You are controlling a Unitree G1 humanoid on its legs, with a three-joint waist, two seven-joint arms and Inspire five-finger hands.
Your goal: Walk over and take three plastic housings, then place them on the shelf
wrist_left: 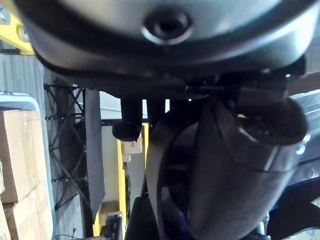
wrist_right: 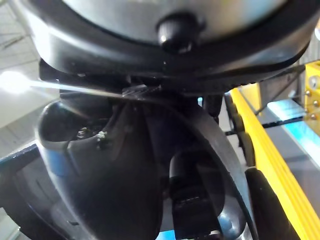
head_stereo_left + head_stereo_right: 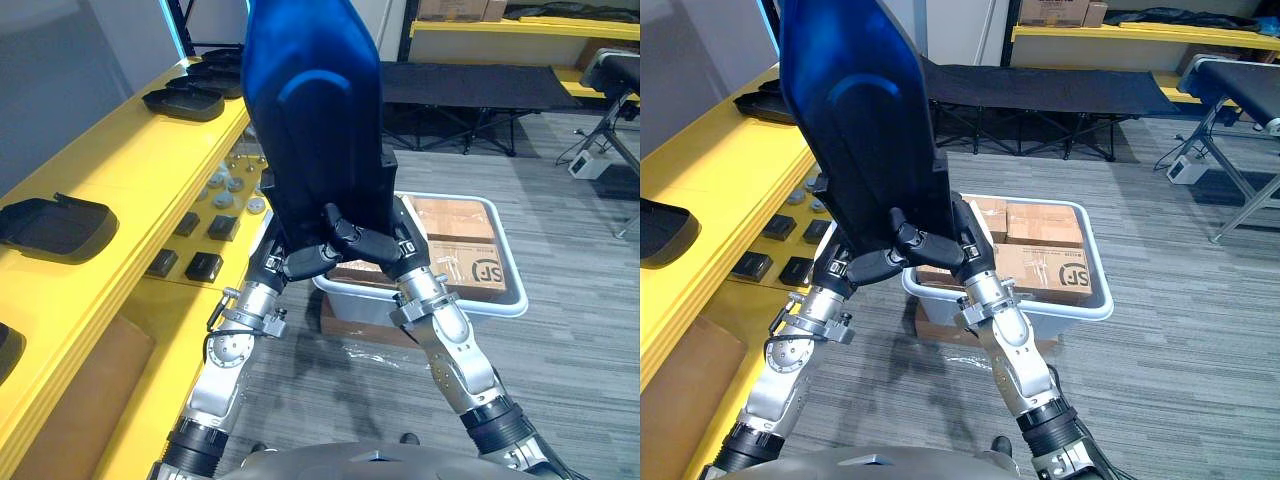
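Left hand [image 3: 303, 262] and right hand [image 3: 372, 245] are both gripping the blue plastic housing [image 3: 315, 120] at its lower end, fingers [image 3: 345, 236] curled round it. It's standing upright in the air, just beside the yellow shelf [image 3: 130, 170]. Black housings [image 3: 55, 225] are lying on that shelf, and a white bin [image 3: 505, 295] of cardboard boxes [image 3: 470, 265] is sitting on the floor [image 3: 560, 200] behind.

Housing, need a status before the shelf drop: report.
Copy: left hand and right hand clamped on blue housing, held upright. To the left, yellow shelf with black housings on it. Ahead on floor, white bin.
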